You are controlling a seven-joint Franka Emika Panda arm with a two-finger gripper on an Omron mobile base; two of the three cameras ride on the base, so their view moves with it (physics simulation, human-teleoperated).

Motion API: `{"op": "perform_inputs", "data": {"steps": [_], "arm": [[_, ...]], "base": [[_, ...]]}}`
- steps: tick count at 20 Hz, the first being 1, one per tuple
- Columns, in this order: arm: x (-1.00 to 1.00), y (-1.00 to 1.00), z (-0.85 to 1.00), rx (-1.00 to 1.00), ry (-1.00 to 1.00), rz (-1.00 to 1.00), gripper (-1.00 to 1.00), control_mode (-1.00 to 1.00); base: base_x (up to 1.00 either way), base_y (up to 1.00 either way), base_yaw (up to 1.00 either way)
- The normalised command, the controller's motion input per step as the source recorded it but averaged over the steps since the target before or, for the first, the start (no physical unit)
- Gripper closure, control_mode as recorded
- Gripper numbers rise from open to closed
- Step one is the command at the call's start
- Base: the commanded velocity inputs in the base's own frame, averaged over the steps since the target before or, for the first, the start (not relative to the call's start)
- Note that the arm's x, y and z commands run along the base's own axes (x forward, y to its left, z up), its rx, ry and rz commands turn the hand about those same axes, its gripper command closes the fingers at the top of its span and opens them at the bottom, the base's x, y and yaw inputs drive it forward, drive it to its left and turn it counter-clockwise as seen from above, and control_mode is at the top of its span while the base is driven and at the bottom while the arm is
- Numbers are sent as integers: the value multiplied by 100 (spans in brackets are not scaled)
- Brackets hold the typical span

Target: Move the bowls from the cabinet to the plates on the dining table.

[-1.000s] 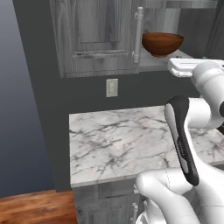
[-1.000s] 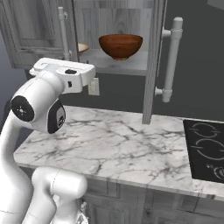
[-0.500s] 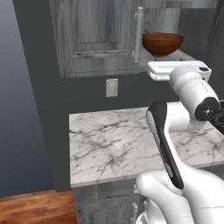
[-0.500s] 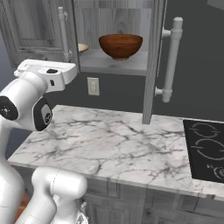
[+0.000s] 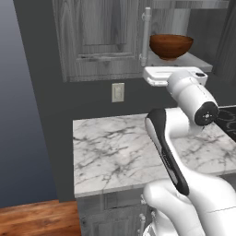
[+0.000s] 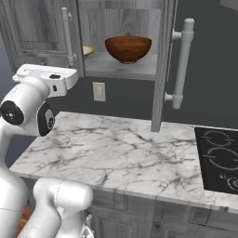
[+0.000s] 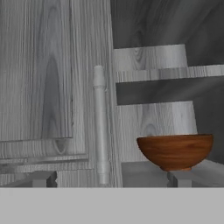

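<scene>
Swinging left since a moment ago — hand now faces the cabinet [image 6: 116, 28]
Gripper [image 7: 111, 178] spread wide, empty; reddish-brown bowl [image 7: 175, 151] on the shelf ahead; beige bowl [image 6: 88, 50] to its left.

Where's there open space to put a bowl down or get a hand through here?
The marble counter lies bare from the wall outlet to the black stove. The cabinet shelf is tighter: the wooden bowl and beige bowl sit there with only the right door open.
</scene>
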Motion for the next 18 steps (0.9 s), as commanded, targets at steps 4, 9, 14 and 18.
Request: {"op": "perform_inputs", "data": {"steps": [4, 9, 14, 18], "arm": [[33, 11, -8, 3, 0, 1, -100, -100], [38, 14, -2, 0, -2, -3, -100, -100], [28, 7, 2, 0, -1, -3, -100, -100], [24, 0, 3, 0, -3, -2, -100, -100]], "base": [[0, 0, 0], [0, 0, 0], [0, 0, 0], [0, 0, 0]]}}
